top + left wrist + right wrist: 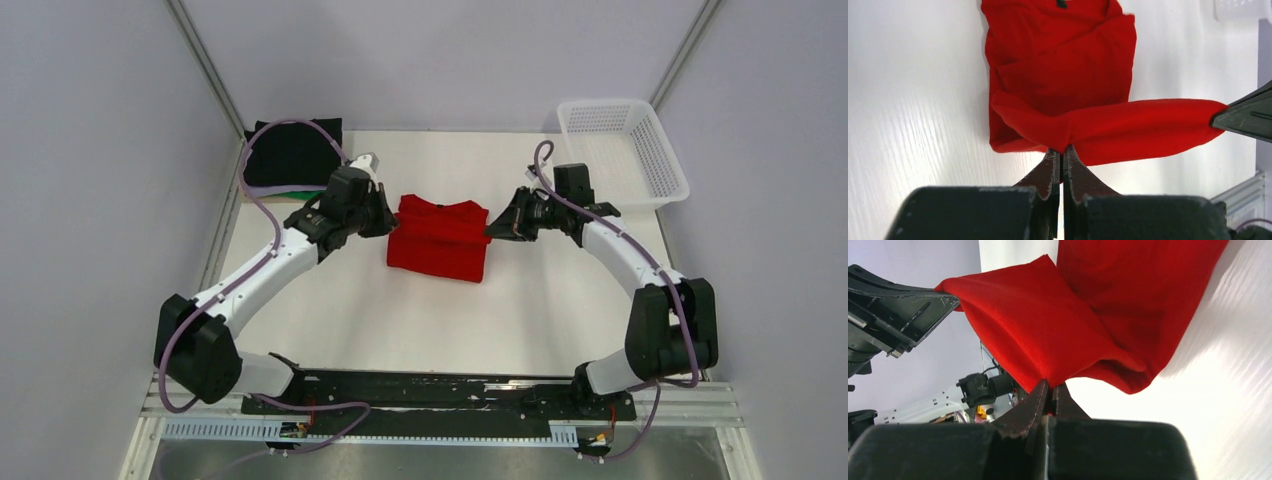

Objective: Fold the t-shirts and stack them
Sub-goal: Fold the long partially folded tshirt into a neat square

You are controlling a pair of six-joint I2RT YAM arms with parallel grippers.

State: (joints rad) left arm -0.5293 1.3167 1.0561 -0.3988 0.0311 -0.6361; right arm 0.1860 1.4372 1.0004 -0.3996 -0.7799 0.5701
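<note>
The smooth white table (400, 320) carries a soft red t-shirt (440, 240) at its centre. It is half folded into a rumpled rectangle, collar toward the far wall, with its raised edge stretched left to right. The left gripper (385, 215) and right gripper (492, 228) each pinch one end, fingers pressed tight on cloth.

Table: white top (420, 320), faint grain, fills mid of top view; glossy streaks in both wrist views.
Back wall: plain pale grey-lilac panel (440, 50), runs behind table's far edge.
L wall: same pale panel (90, 180), along table's L side.
R wall: same (770, 100), along R side.
Frame: 2 slim metal bars, L bar (205, 65) and R bar (685, 50), slanting up from far corners.
Near edge: black plate (440, 385) on top; silver rail (690, 410) just below.
Below rail: grey surface (440, 462), can't tell if floor.
Light: even, diffuse, from above; shadows soft.
</note>
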